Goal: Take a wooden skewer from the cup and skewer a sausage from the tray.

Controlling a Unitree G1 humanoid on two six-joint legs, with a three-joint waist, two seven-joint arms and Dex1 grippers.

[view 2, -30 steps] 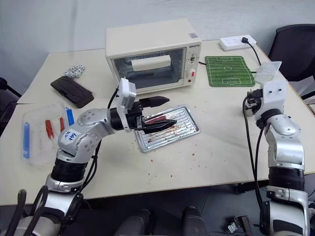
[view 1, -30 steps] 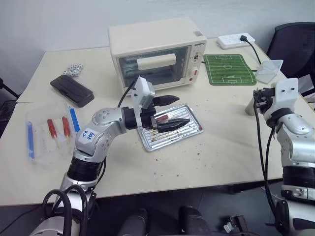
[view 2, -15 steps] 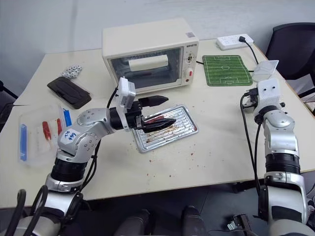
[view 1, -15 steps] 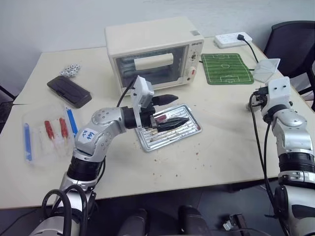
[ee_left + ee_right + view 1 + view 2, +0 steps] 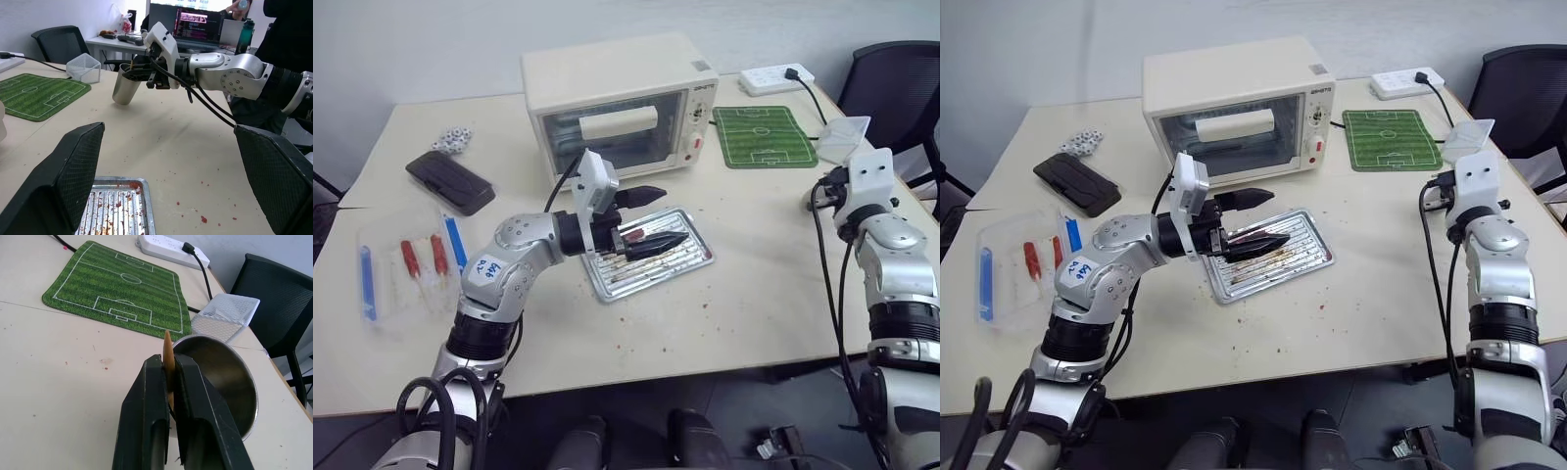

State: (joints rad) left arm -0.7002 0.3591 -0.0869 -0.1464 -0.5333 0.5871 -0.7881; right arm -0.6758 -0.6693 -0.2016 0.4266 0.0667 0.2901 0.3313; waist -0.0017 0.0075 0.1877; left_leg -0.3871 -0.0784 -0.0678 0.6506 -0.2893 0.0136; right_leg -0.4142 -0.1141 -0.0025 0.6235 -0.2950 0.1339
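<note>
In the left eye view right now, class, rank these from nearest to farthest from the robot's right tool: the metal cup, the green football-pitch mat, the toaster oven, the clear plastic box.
1. Metal cup, at the right tool, near the table's right edge.
2. Green football-pitch mat, behind it towards the table's back.
3. Toaster oven, at the back centre.
4. Clear plastic box, far left.

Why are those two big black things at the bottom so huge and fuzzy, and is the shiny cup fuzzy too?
Left wrist view: the left gripper's fingers sit right by the lens, so they look huge and soft. Right wrist view: the cup looks clear, its inside catching light, with the wooden skewer sharp too.
</note>
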